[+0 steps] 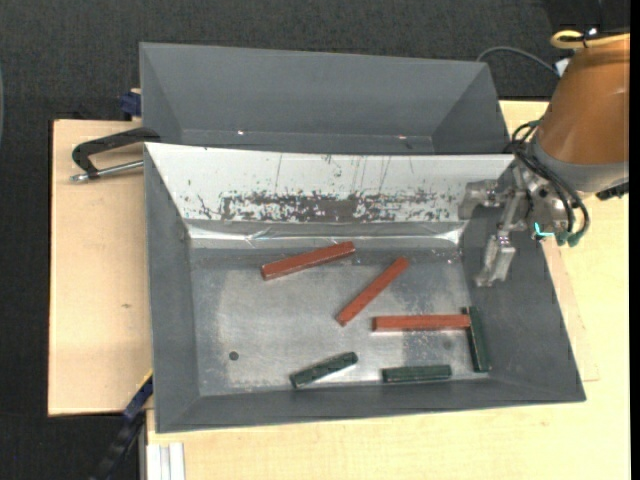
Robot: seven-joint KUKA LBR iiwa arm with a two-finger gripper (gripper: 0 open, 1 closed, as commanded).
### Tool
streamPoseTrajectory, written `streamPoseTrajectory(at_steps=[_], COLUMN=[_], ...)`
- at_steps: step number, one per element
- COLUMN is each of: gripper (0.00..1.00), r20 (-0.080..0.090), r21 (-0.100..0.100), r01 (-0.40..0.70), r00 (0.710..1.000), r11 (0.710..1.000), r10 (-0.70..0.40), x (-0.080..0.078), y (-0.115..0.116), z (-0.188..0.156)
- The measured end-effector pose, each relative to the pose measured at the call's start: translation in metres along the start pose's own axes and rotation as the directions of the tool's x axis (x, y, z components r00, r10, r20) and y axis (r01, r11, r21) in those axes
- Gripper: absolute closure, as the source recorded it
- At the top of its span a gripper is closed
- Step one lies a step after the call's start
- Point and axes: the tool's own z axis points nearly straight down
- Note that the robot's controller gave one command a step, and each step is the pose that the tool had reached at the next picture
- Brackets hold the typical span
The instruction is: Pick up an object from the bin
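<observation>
Currently pre-grasp: gripper [493,258] hangs by the bin's [170,298] right wall, nothing visibly held, opening can't tell; nearest candidates are red bar [420,321] and dark green bar [478,340] on the floor nearby, so next likely needs lining up across one bar, then descent.

Grey claw [491,271], orange cover [592,98], black cables [574,211]

back red stick [307,259] | tilted middle red stick [372,291] | front-left green stick [323,369]
</observation>
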Motion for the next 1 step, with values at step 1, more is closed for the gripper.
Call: streamPoseTrajectory(at_steps=[1], gripper=[0.00], r20=[0.007], r21=[0.001], r01=[0.061], r00=[0.998], r11=[0.998], r10=[-0.061], x=[-0.0082], y=[-0.0069], z=[0.0331])
